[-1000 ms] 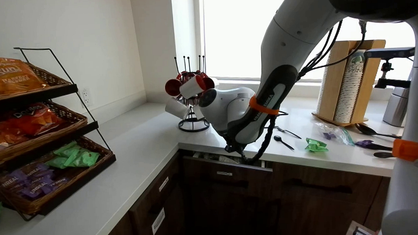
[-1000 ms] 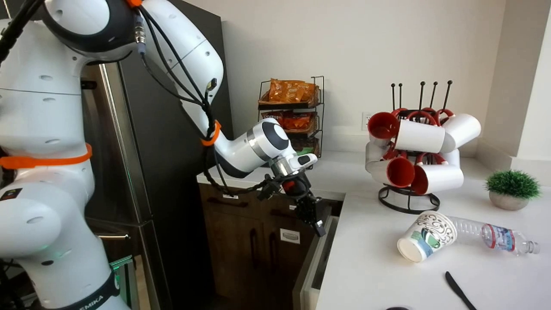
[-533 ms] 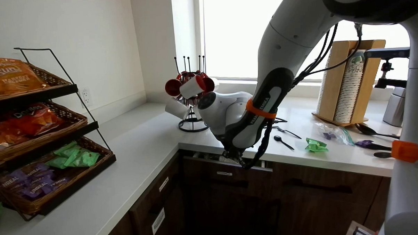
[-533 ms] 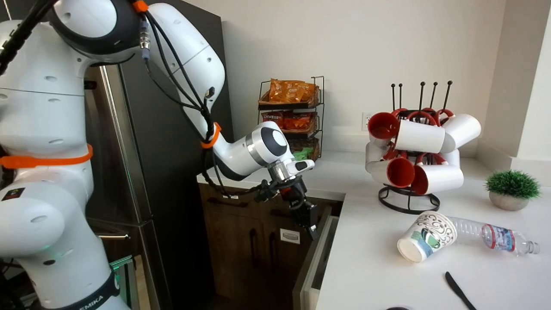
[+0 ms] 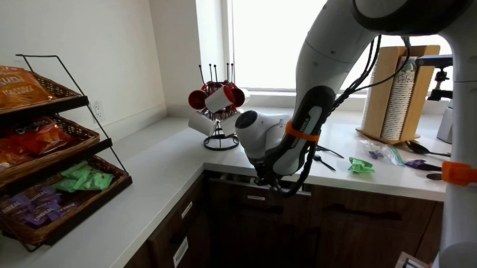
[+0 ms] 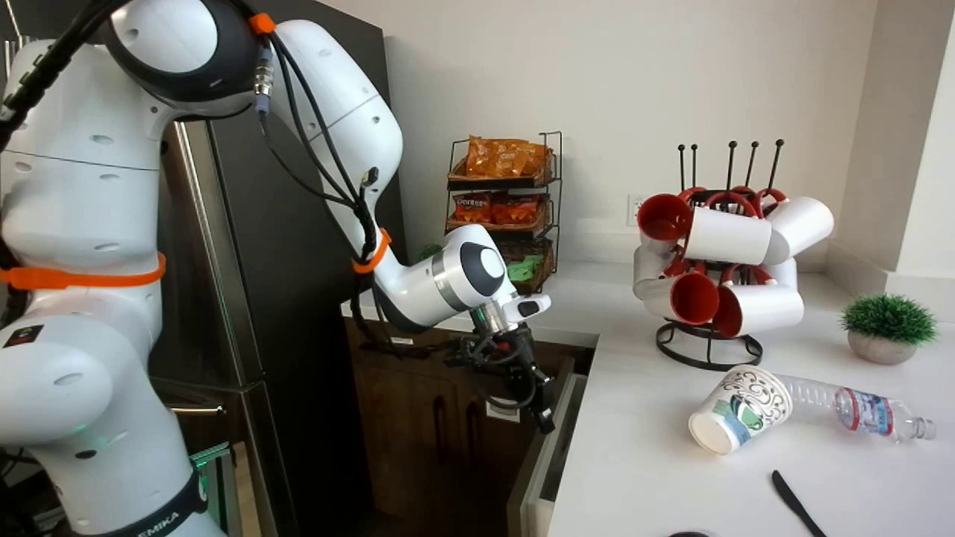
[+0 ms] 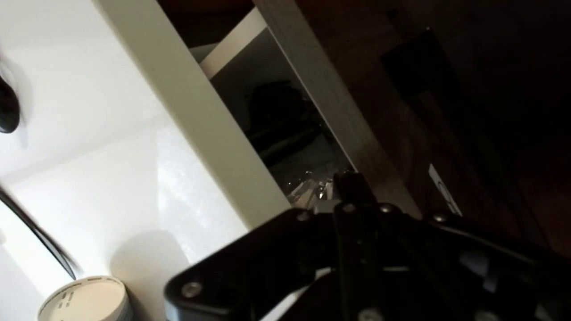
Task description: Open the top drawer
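Top drawer (image 5: 233, 201) is partway out, just under the counter (image 5: 152, 168) at its inside corner, so I judge the opening step is in hand, with travel left. My gripper (image 7: 351, 183) is at the gap beyond the counter's edge, jaws pressed together, nothing seen between them; whether it touches the drawer front, I can't tell. Next, I'd say: hook behind that front, draw straight away from the counter. The arm (image 6: 418, 291) arches over high, wrist bent, gripper angled down towards the counter.

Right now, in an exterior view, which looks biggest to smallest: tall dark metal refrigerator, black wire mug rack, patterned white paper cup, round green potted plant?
Refrigerator
Mug rack
Cup and plant: unsure; the cup lies nearer.
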You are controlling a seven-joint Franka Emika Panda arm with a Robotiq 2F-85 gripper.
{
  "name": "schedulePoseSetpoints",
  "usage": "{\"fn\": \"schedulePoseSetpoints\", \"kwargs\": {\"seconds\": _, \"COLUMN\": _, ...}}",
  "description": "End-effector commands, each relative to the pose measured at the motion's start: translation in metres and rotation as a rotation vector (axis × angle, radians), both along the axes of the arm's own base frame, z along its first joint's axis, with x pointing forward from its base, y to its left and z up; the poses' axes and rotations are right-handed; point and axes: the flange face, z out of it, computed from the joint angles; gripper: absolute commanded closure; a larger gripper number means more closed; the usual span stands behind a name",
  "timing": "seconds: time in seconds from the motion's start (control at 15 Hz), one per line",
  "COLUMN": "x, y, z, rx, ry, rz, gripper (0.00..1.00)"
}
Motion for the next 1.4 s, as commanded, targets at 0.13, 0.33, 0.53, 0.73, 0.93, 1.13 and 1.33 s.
{"fn": "schedulePoseSetpoints", "kwargs": {"seconds": 0.13, "x": 0.0, "y": -0.004, "z": -0.011, "rx": 0.042, "ry": -0.06, "rz": 0.019, "gripper": 1.0}}
{"fn": "schedulePoseSetpoints", "kwargs": {"seconds": 0.33, "x": -0.002, "y": -0.006, "z": -0.015, "rx": 0.054, "ry": -0.049, "rz": 0.024, "gripper": 1.0}}
{"fn": "schedulePoseSetpoints", "kwargs": {"seconds": 0.53, "x": -0.002, "y": -0.005, "z": -0.015, "rx": 0.036, "ry": -0.052, "rz": 0.037, "gripper": 1.0}}
{"fn": "schedulePoseSetpoints", "kwargs": {"seconds": 0.73, "x": 0.0, "y": -0.004, "z": -0.013, "rx": 0.015, "ry": -0.108, "rz": 0.093, "gripper": 1.0}}
{"fn": "schedulePoseSetpoints", "kwargs": {"seconds": 0.93, "x": -0.005, "y": -0.005, "z": -0.019, "rx": 0.011, "ry": -0.111, "rz": 0.123, "gripper": 1.0}}
{"fn": "schedulePoseSetpoints", "kwargs": {"seconds": 1.13, "x": -0.013, "y": -0.003, "z": -0.031, "rx": 0.03, "ry": -0.056, "rz": 0.144, "gripper": 1.0}}
{"fn": "schedulePoseSetpoints", "kwargs": {"seconds": 1.33, "x": -0.018, "y": -0.001, "z": -0.034, "rx": 0.069, "ry": -0.007, "rz": 0.179, "gripper": 1.0}}
